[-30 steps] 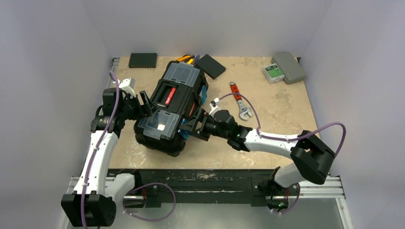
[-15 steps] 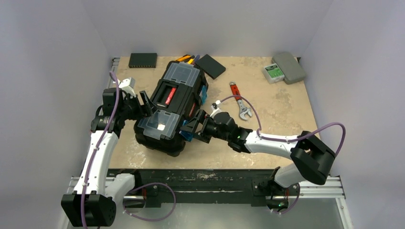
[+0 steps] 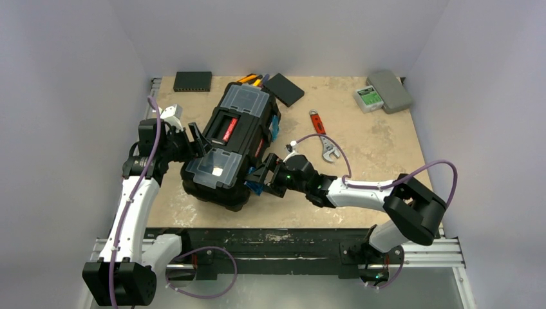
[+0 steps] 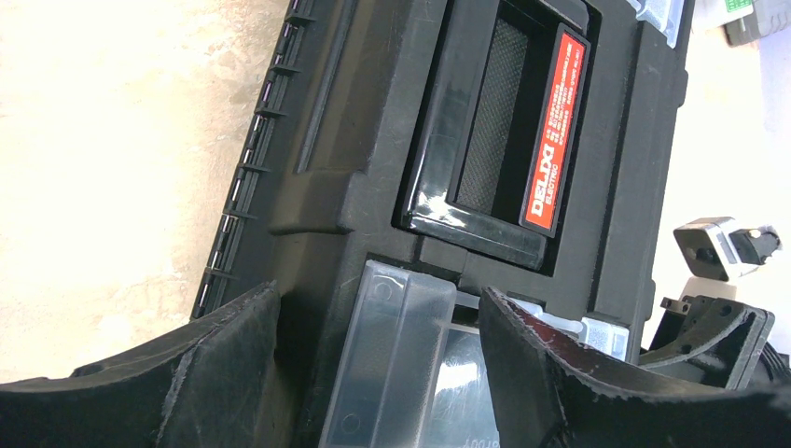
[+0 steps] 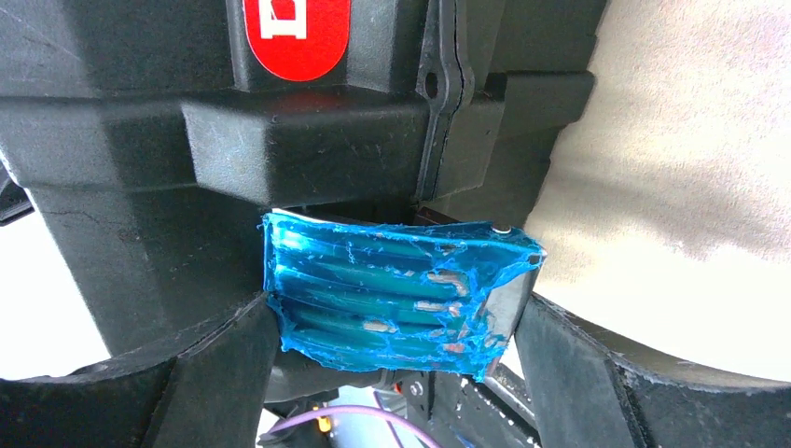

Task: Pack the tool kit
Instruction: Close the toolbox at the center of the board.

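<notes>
Toolbox (image 3: 232, 145) sits skewed on the left-centre of the table (image 3: 380, 161), seen from above. The left gripper (image 3: 193, 141) is at its left edge and the right gripper (image 3: 257, 177) at its near right side, both spread wide. The wrench (image 3: 324, 138) lies well apart to the right. A flat black box (image 3: 285, 89) lies just beside the far corner, and bare tabletop runs along the left and near sides.

From the left wrist, the fingers (image 4: 224, 364) stand apart astride a corner of the clear lid (image 4: 401, 364), below the red-labelled handle (image 4: 555, 131). I cannot tell whether they touch it.

From the right wrist, the fingers (image 5: 597, 373) flank the blue latch (image 5: 401, 289). One is at its edge and the other just beside it, with no squeeze visible. Open table lies to the right.
</notes>
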Available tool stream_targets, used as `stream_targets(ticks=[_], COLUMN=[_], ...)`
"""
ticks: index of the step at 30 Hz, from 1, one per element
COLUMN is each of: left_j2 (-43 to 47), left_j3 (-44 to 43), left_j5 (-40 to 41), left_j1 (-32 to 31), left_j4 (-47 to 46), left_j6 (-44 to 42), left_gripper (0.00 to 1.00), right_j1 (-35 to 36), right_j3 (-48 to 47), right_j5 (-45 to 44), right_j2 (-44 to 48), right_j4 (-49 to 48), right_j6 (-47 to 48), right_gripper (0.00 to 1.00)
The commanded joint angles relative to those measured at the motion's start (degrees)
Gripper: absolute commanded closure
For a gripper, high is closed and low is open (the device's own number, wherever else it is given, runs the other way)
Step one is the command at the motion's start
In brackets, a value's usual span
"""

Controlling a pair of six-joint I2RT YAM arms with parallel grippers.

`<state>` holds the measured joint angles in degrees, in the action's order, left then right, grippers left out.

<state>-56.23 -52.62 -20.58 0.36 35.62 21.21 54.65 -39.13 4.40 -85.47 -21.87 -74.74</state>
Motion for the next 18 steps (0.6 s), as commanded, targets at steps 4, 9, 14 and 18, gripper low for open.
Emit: stream_targets(ticks=[4,9,14,18], left_j2=[-1.87,-1.85,-1.7,-1.73], left_j3=[2.76,2.78,2.78,2.7], left_j5=[-6.14,-6.14,-6.14,-6.01], left_j1=[-1.64,-1.59,-1.59,-1.64], left_j4=[10.85,10.97,10.96,10.97], left_j6=[0.02,-0.03,0.06,0.06], left_gripper=[0.27,0.27,0.27,0.27], right_j1=[0.45,0.47,0.45,0.45], right_j3=[0.09,1.09,0.35,0.37], right_j5=[-2.19,-1.11,-3.09,-3.37], right_j2=[0.0,-0.74,2.3,4.17], right_j4=[-0.16,-2.81,-0.22,0.61], right_j6=[0.85,0.23,2.31,2.96], right_gripper=[0.09,0.05,0.01,0.01])
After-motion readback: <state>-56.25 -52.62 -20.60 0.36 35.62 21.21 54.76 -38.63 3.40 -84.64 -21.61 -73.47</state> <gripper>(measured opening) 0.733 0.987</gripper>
